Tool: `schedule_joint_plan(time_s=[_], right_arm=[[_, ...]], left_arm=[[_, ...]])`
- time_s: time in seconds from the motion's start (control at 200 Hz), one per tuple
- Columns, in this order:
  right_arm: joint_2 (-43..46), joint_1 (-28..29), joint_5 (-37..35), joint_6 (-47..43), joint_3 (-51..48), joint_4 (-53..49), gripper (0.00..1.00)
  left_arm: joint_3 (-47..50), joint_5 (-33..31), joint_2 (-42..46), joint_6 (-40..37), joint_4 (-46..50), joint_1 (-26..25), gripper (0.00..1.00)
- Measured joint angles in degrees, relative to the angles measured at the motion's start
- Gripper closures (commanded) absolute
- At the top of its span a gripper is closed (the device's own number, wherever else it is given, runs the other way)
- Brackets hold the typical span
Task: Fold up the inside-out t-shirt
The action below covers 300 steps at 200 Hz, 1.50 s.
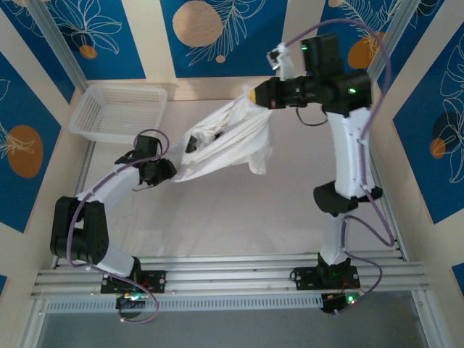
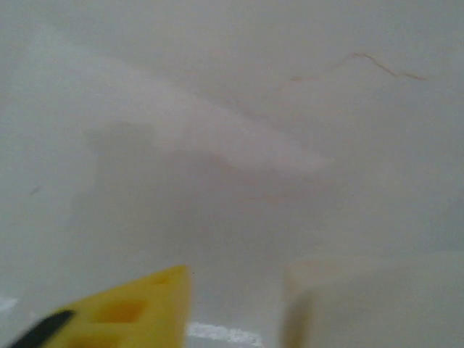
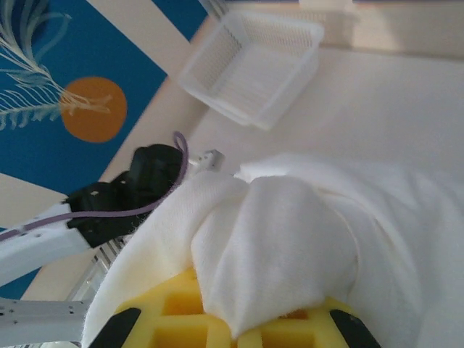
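Note:
The white inside-out t-shirt (image 1: 225, 141) hangs in a wrinkled bunch above the table, sloping from upper right down to lower left. My right gripper (image 1: 254, 96) is shut on its top end. In the right wrist view, cloth (image 3: 290, 239) spills out from between the yellow fingers (image 3: 181, 319). My left gripper (image 1: 168, 171) is at the shirt's lower left tip. In the left wrist view its jaws (image 2: 235, 290) stand apart with nothing between them, a yellow finger (image 2: 138, 308) on the left, and a blurred white surface close in front.
A white mesh basket (image 1: 119, 110) stands at the back left of the table, and it also shows in the right wrist view (image 3: 254, 65). The left arm (image 3: 138, 188) lies below the hanging cloth. Bare pale table (image 1: 246, 217) stretches toward the near edge.

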<state>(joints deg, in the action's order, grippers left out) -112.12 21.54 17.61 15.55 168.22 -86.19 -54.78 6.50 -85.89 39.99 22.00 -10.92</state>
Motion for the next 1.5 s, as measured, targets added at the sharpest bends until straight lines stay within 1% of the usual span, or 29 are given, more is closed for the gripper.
schedule_joint_plan(time_s=[0.08, 0.155, 0.22, 0.31, 0.37, 0.475, 0.555, 0.65, 0.74, 0.86, 0.895, 0.915, 0.935, 0.955, 1.0, 1.015, 1.14, 1.225, 1.26, 1.29, 1.305, 1.33, 1.34, 1.35, 1.375, 1.42, 1.425, 1.455, 1.5], right_arm=[[3.2, -0.4, 0.2, -0.2, -0.3, 0.0, 1.0], [4.5, -0.6, 1.6, -0.7, -1.3, 0.0, 1.0], [4.5, -0.6, 3.1, -0.8, -2.1, 0.0, 1.0], [3.1, -0.6, 5.9, -0.9, -2.8, 0.0, 1.0], [1.8, -0.6, 7.7, -0.9, -3.3, 0.0, 1.0], [0.9, -0.6, 9.3, -0.9, -4.4, 0.0, 1.0], [0.8, -0.5, 10.3, -0.9, -5.0, 0.0, 1.0], [0.9, -0.5, 11.2, -0.9, -5.1, 0.0, 1.0], [0.9, -0.3, 11.4, -0.9, -5.3, 0.0, 1.0], [0.9, 0.2, 11.4, -0.9, -5.6, 0.0, 1.0], [0.9, 0.2, 11.4, -0.9, -5.7, 0.0, 1.0], [0.9, 0.2, 11.4, -0.9, -5.8, 0.0, 1.0], [0.9, 0.2, 11.4, -0.9, -5.9, 0.0, 1.0], [0.9, 0.2, 11.4, -0.9, -6.0, 0.0, 1.0], [0.9, 0.2, 11.3, -0.9, -6.3, 0.0, 1.0], [0.9, 0.2, 11.3, -0.9, -6.5, 0.0, 1.0], [1.8, -1.2, 9.4, -1.1, -10.2, 0.0, 0.97], [5.5, -4.1, 3.8, -2.3, -18.7, 0.1, 0.94], [8.1, -5.7, 1.2, -2.8, -24.0, 0.4, 0.89], [9.9, -6.8, 0.3, -3.1, -27.7, 0.2, 0.83], [10.5, -7.1, 0.2, -3.1, -28.8, 0.3, 0.81], [12.9, -7.8, 0.3, -3.3, -33.7, 2.6, 0.76], [14.6, -8.2, 0.7, -3.7, -37.2, 4.6, 0.74], [15.3, -8.2, 0.6, -4.0, -38.5, 5.2, 0.7], [18.4, -9.2, -0.7, -3.6, -44.4, 7.0, 0.66], [25.5, -12.7, -0.9, -3.1, -58.2, 12.6, 0.66], [25.5, -12.7, -0.9, -3.1, -58.2, 12.6, 0.66], [30.2, -16.1, -1.2, -2.6, -67.5, 15.4, 0.66], [34.0, -20.1, -1.8, -1.6, -75.6, 17.9, 0.64]], left_arm=[[0.0, 4.2, 1.3, -0.2, -3.5, -0.1, 0.25], [-0.6, 8.3, 3.8, -0.6, -5.0, -0.7, 0.24], [-3.4, 11.9, 5.9, -2.3, -5.0, -1.4, 0.23], [-10.1, 15.5, 7.6, -7.0, -5.2, -5.2, 0.23], [-14.4, 17.6, 8.5, -11.1, -6.4, -9.1, 0.23], [-17.8, 21.5, 9.4, -16.7, -7.8, -14.2, 0.24], [-19.8, 25.5, 8.4, -20.0, -8.5, -16.5, 0.25], [-23.2, 29.4, 4.9, -22.6, -9.3, -18.8, 0.25], [-25.7, 32.9, 1.6, -23.3, -10.5, -20.5, 0.24], [-26.9, 35.8, -1.3, -22.7, -13.2, -21.8, 0.24], [-27.2, 36.4, -1.9, -22.4, -13.8, -22.1, 0.28], [-27.4, 36.6, -2.2, -22.0, -14.1, -22.3, 0.34], [-27.6, 36.7, -2.4, -22.0, -14.4, -22.3, 0.42], [-27.8, 36.8, -2.7, -21.3, -14.7, -22.4, 0.54], [-28.4, 37.0, -3.1, -20.5, -15.2, -22.5, 0.91], [-28.6, 36.9, -3.1, -19.8, -15.3, -22.5, 1.0], [-30.7, 37.0, -3.2, -14.4, -15.6, -22.1, 1.0], [-31.4, 37.5, -2.1, -7.4, -16.3, -20.6, 1.0], [-31.4, 38.0, -1.4, -4.9, -16.7, -19.8, 1.0], [-31.4, 38.3, -0.9, -3.0, -17.2, -19.1, 1.0], [-31.4, 38.6, -0.6, -2.2, -17.3, -18.9, 1.0], [-31.5, 39.2, -0.2, -0.8, -17.4, -18.8, 1.0], [-31.7, 39.7, -0.1, 0.2, -17.2, -18.8, 1.0], [-31.7, 39.8, -0.1, 0.5, -17.2, -18.8, 1.0], [-32.3, 40.6, 0.0, 2.0, -17.0, -18.8, 1.0], [-33.2, 41.7, 0.0, 3.9, -16.9, -18.5, 1.0], [-33.4, 41.8, 0.0, 4.3, -17.0, -18.3, 1.0], [-33.9, 42.4, 0.0, 5.2, -17.0, -18.1, 1.0], [-34.3, 42.8, 0.2, 6.3, -17.1, -17.7, 1.0]])
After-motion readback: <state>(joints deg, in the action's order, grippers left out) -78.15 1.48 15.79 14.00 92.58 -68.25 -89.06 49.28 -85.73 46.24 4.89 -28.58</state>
